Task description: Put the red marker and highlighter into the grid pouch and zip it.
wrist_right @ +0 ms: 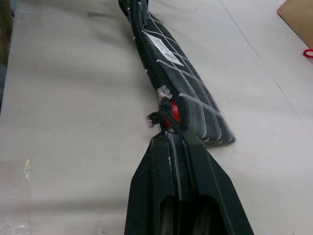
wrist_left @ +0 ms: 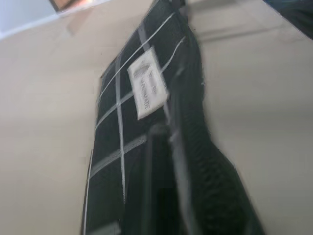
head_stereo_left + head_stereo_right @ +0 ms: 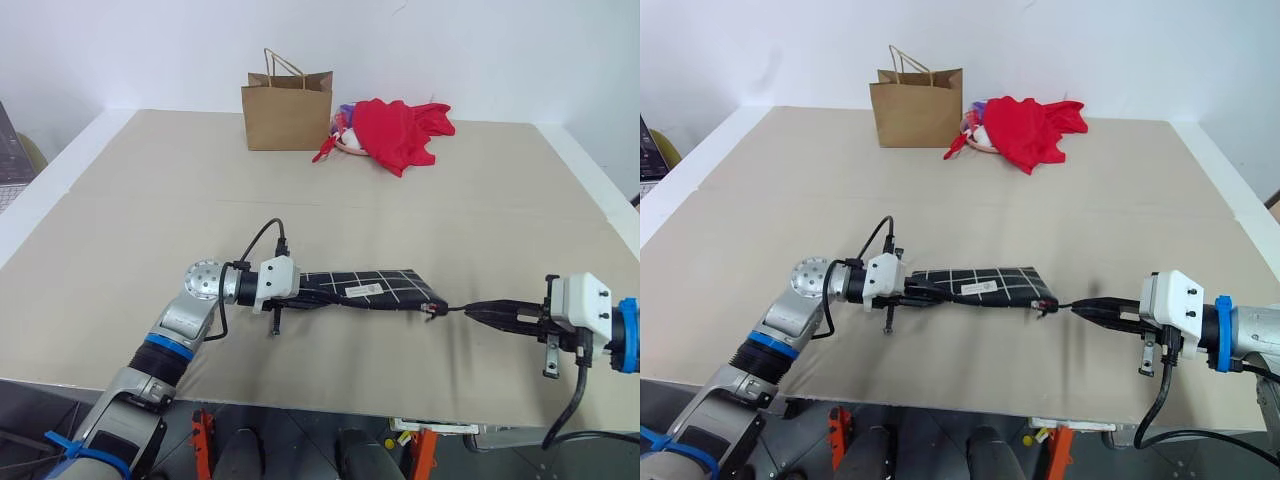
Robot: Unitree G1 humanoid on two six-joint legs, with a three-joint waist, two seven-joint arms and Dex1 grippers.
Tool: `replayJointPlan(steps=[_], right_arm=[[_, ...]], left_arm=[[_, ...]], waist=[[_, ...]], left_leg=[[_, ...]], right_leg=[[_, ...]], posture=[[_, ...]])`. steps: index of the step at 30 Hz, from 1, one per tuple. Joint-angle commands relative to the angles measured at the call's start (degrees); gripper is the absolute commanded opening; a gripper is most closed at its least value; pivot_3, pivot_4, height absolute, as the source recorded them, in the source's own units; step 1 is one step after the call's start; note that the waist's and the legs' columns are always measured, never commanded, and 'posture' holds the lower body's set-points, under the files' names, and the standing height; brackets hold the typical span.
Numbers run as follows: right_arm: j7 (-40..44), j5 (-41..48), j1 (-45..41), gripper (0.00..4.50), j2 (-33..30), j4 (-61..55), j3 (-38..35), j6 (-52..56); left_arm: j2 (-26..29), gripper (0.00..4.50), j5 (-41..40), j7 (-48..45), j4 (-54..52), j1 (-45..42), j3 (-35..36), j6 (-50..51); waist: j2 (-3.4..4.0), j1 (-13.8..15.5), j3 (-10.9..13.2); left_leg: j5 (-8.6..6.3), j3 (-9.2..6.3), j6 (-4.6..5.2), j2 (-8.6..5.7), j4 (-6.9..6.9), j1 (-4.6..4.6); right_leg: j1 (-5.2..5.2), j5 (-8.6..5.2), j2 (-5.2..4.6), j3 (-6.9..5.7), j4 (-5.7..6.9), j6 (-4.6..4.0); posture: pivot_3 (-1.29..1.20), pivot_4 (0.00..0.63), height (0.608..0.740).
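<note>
The table is carrying everything but the grid pouch. The grid pouch is held up over the table near its front edge, stretched between the two grippers. Well behind the pouch, a brown paper bag is standing beside a red cloth. The left gripper is sitting at the pouch's left end; its fingers are closed on it. The right gripper is pinching, fingers pressed together, at the pouch's right end, where a bit of red, perhaps the red marker, is peeking through the zipper gap.
</note>
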Motion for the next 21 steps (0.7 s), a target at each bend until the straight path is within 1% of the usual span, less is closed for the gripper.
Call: replayJointPlan(steps=[1, 2, 3, 4, 5, 6, 8, 9, 10, 11, 12, 16, 19, 21], right_arm=[[-1.4, 2.7, -0.2, 0.69, -0.1, -2.2, -3.6, 2.7], [-2.3, 3.9, -0.1, 0.75, 0.3, -2.6, -4.0, 4.4], [-3.0, 4.8, 0.0, 1.23, 0.5, -3.0, -4.4, 5.9], [-4.7, 7.2, 0.1, 1.61, 1.0, -3.6, -5.1, 9.4], [-6.0, 9.0, 0.2, 1.81, 1.4, -4.1, -5.6, 12.0], [-7.2, 10.6, 0.5, 2.42, 1.9, -4.5, -6.2, 14.3], [-10.3, 14.6, 1.4, 2.93, 2.8, -4.9, -7.7, 20.3], [-11.8, 16.1, 1.5, 3.12, 3.5, -5.2, -8.5, 22.4], [-13.6, 17.6, 1.7, 3.45, 4.6, -5.4, -9.1, 24.1], [-15.9, 18.7, 1.6, 4.13, 6.3, -5.8, -9.7, 24.9], [-18.2, 19.7, 1.4, 4.33, 7.9, -6.1, -10.1, 25.6], [-24.6, 19.9, 0.2, 4.33, 12.6, -7.3, -9.2, 26.5], [-26.2, 18.4, -0.2, 4.33, 14.3, -7.8, -7.6, 25.8], [-26.6, 17.7, -1.0, 4.33, 15.2, -7.4, -7.4, 24.4]], left_arm=[[0.5, 2.0, -1.7, -1.6, -0.8, -0.7, 1.4, 2.0], [0.9, 2.2, -2.3, -2.0, -1.1, -0.8, 1.8, 3.1], [1.2, 2.71, -2.6, -2.3, -1.2, -0.8, 2.2, 3.9], [1.8, 2.98, -3.4, -2.5, -1.7, -0.8, 2.9, 5.6], [2.3, 3.14, -4.4, -2.4, -2.2, -0.7, 3.8, 7.7], [2.9, 3.69, -5.4, -2.0, -2.8, -0.5, 5.0, 9.8], [4.3, 4.2, -6.9, -1.1, -3.4, 0.2, 7.1, 12.9], [4.8, 4.32, -7.1, -0.5, -3.7, 0.5, 7.8, 13.9], [5.5, 4.48, -6.6, 0.8, -3.2, 1.0, 8.8, 14.2], [6.0, 4.5, -6.0, 2.6, -2.6, 1.5, 9.7, 14.6], [6.3, 4.5, -5.4, 4.2, -2.3, 2.0, 10.5, 14.9], [7.2, 4.5, -4.1, 8.2, -4.2, 4.8, 11.6, 17.2], [7.5, 4.5, -4.6, 10.2, -7.4, 6.8, 12.0, 19.9], [7.7, 4.5, -3.7, 12.1, -7.4, 7.4, 12.7, 19.4]], waist=[[0.0, 0.0, 0.0], [0.0, 0.0, 0.0], [0.0, 0.0, 0.0], [0.0, 0.0, 0.0], [0.0, 0.0, 0.0], [-0.01, 0.0, 0.0], [-0.01, -0.1, 0.0], [-0.01, -0.1, 0.0], [-0.02, -0.1, 0.0], [-0.01, 0.0, 0.0], [0.0, 0.0, 0.0], [-0.07, -0.1, 0.0], [-0.05, -0.1, 0.0], [-0.05, -0.1, 0.0]], left_leg=[[0.0, 0.0, 0.0, 0.0, 0.0, 0.0], [0.0, 0.0, 0.0, 0.0, 0.0, 0.0], [0.0, 0.0, 0.0, 0.0, 0.0, 0.0], [0.0, 0.0, 0.0, 0.0, 0.0, 0.0], [0.0, 0.0, 0.0, 0.0, 0.0, 0.0], [0.0, 0.0, 0.0, 0.0, 0.0, 0.01], [0.0, -0.03, 0.0, 0.01, 0.0, 0.0], [0.0, -0.03, 0.0, 0.01, 0.0, 0.0], [0.0, -0.03, 0.0, 0.01, -0.01, 0.0], [0.0, -0.04, 0.0, 0.01, -0.01, -0.01], [0.0, -0.03, 0.0, 0.0, -0.01, -0.01], [0.0, -0.06, 0.01, -0.01, -0.01, 0.0], [0.0, -0.05, 0.0, -0.01, -0.01, -0.01], [0.0, -0.05, 0.0, -0.01, -0.02, -0.02]], right_leg=[[0.0, 0.0, 0.0, 0.0, 0.0, 0.0], [0.0, 0.0, 0.0, 0.0, 0.0, 0.0], [0.0, 0.0, 0.0, 0.0, 0.0, 0.0], [0.0, 0.0, 0.01, 0.0, 0.0, -0.01], [0.0, 0.0, 0.01, 0.0, 0.0, -0.01], [0.0, 0.0, 0.01, 0.0, 0.0, -0.01], [0.0, 0.01, 0.02, -0.01, 0.01, -0.02], [0.0, 0.01, 0.02, 0.0, 0.01, -0.02], [0.0, 0.01, 0.01, -0.01, 0.01, -0.02], [0.0, 0.0, 0.01, -0.01, 0.0, -0.02], [0.0, 0.0, -0.02, -0.01, 0.0, -0.01], [0.01, 0.0, -0.03, -0.05, 0.0, -0.01], [0.0, 0.0, -0.04, -0.05, 0.0, -0.02], [0.01, -0.01, -0.04, -0.05, 0.0, -0.02]], posture=[[0.0, 0.15, 0.74], [0.0, 0.15, 0.74], [0.0, 0.15, 0.74], [0.0, 0.15, 0.74], [0.0, 0.15, 0.74], [0.0, 0.15, 0.74], [0.0, 0.15, 0.74], [0.0, 0.15, 0.74], [0.0, 0.15, 0.74], [0.0, 0.15, 0.74], [0.0, 0.15, 0.74], [0.0, 0.15, 0.74], [0.0, 0.15, 0.74], [0.0, 0.15, 0.74]])
